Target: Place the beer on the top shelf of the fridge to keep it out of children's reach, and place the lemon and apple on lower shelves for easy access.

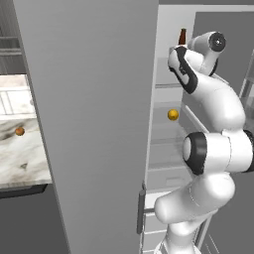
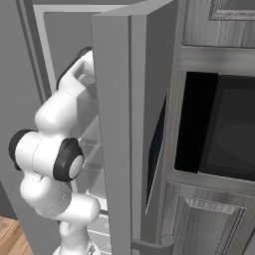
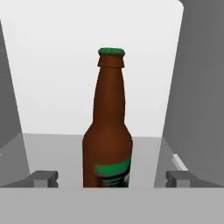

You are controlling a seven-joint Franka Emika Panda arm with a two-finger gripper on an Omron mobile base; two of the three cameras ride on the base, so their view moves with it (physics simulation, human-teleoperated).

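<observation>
Beer (image 3: pixel 108 131) stands upright on the top shelf (image 3: pixel 52 148) of the fridge (image 1: pixel 89 124), near the pale back wall, its green cap uppermost. Fingers (image 3: pixel 44 178) are spread wide apart, one to each side of the bottle and clear of the glass. Lemon (image 1: pixel 172 114) sits on a lower shelf inside. Apple (image 1: pixel 19 131) lies on the marble desk (image 1: pixel 20 158), near its back edge.

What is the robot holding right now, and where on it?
Nothing. The jaws stand wide open on either side of the beer, clear of the glass; the bottle stands upright on its own in the fridge.
</observation>
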